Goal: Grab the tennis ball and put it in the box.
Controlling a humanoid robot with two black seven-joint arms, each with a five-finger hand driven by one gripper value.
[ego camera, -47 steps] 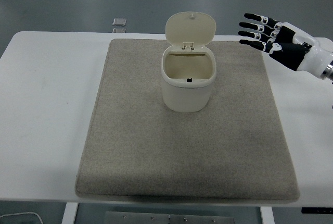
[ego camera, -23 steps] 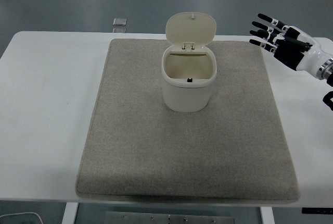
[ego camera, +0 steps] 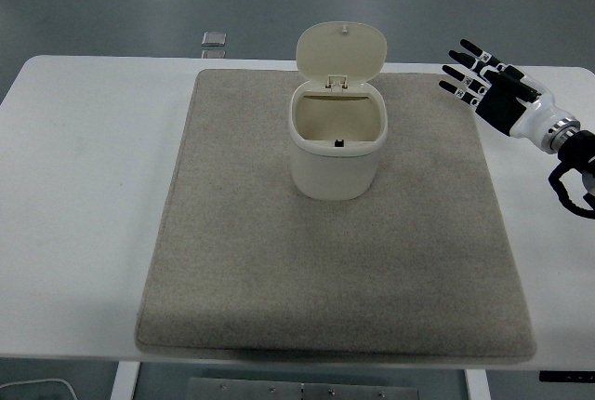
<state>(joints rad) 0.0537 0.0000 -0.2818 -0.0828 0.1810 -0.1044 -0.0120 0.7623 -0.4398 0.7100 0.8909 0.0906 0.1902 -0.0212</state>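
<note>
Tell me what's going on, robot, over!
Right hand open, empty, above mat's right edge. Left arm unseen. Bin upright mid-mat, lid up. No tennis ball visible. Nothing blocking.

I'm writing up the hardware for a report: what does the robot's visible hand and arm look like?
Only the right hand shows. It has five slim black fingers with small white segments at the joints, and a black palm. A white cuff follows at the wrist, then a silver metal ring. Behind it the forearm is black, with a black cable looping beneath.
</note>
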